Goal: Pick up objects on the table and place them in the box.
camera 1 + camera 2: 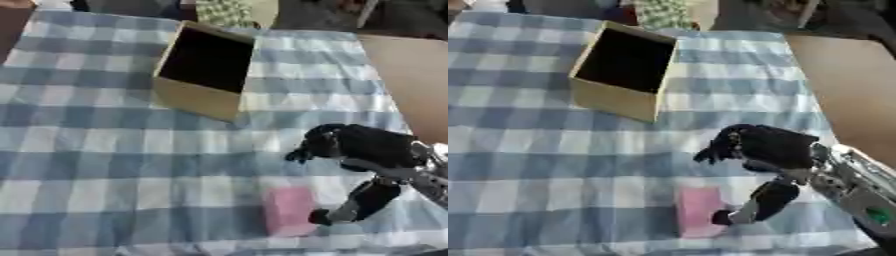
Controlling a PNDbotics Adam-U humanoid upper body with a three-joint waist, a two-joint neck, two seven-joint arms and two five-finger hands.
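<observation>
A pink flat block (290, 209) lies on the checked cloth near the front edge. My right hand (363, 146) hovers just right of and above it, coming in from the right. Its fingers (710, 152) are curled downward and its thumb (350, 207) reaches down, with the tip touching or nearly touching the block's right side. Nothing is held between them. The open cardboard box (201, 70) stands at the back centre, dark inside, well beyond the hand. My left hand shows in neither view.
A blue and white checked cloth (105, 150) covers the table. Bare tan tabletop (411, 80) shows at the right. Dark shapes and a green patterned item (219, 11) lie past the far edge.
</observation>
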